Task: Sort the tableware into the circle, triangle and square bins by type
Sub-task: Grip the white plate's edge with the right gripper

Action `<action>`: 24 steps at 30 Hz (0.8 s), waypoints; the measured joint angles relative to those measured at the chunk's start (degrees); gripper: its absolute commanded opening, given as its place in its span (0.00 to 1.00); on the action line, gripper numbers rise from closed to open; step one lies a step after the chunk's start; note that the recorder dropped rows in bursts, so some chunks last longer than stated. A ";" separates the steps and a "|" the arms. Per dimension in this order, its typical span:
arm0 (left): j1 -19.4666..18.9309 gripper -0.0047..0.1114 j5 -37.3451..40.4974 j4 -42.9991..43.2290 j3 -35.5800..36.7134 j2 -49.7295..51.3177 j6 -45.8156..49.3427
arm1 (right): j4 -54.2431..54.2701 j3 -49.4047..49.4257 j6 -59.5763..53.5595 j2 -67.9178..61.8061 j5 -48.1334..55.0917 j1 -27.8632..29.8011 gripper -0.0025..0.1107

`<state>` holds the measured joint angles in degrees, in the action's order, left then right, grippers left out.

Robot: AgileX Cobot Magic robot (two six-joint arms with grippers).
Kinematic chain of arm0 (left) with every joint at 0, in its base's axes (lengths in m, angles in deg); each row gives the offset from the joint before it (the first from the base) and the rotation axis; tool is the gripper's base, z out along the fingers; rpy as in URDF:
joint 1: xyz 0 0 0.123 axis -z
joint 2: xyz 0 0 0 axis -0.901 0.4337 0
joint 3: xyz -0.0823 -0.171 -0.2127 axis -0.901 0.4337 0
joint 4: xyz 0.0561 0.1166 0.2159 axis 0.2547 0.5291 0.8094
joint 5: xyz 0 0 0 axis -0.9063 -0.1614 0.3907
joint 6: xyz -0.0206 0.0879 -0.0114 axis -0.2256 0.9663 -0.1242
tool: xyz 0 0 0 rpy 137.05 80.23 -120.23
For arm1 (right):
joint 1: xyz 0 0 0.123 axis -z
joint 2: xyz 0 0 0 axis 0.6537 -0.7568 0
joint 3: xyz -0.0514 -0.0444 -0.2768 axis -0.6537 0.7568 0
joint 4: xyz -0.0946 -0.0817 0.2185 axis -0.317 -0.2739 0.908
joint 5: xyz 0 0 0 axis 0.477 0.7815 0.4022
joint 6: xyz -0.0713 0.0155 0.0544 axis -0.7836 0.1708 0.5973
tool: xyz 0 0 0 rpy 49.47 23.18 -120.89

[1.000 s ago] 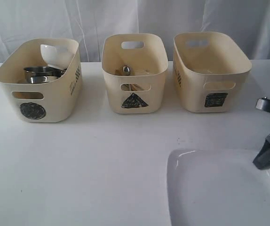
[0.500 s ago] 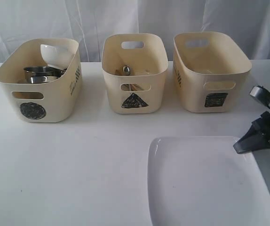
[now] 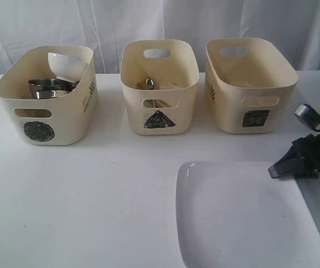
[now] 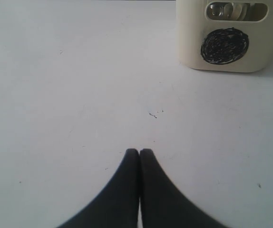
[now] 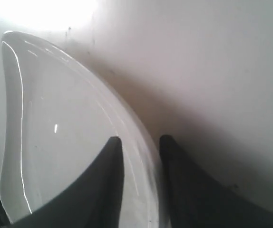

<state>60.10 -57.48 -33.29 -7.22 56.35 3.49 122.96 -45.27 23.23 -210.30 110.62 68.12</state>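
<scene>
Right wrist view puts the plate's [image 5: 55,118] rim between the right fingers [image 5: 103,190], one over the plate and one outside it. They stand apart, though I cannot tell whether they pinch it. Seen from the room, the right arm [image 3: 310,153] reaches in low from the right to the plate's far right corner, on the table [image 3: 121,184] before the square bin [image 3: 249,84]. The left fingers [image 4: 127,190] are pressed together over bare table.

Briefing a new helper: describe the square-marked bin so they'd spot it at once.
Three cream bins stand in a row across the white table. Take the right-hand bin, behind the white plate. It bears a dark square; the middle bin bears a triangle, the left-hand bin a circle.
</scene>
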 measured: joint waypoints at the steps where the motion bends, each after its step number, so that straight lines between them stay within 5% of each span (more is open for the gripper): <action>1: 0.00 0.04 0.00 0.00 0.00 0.00 0.00 | 0.00 -0.11 0.00 -0.44 0.27 0.00 0.27; 6: 0.00 0.04 0.00 0.00 0.00 0.00 0.00 | -0.23 0.06 -1.23 -1.17 0.97 0.10 0.02; 24: 0.00 0.04 0.00 0.00 0.00 0.00 0.00 | -1.55 2.49 7.97 12.51 1.10 0.00 0.02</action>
<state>60.10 -57.48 -33.29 -7.22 56.35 3.49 121.40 -42.79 31.21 -197.79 111.72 68.12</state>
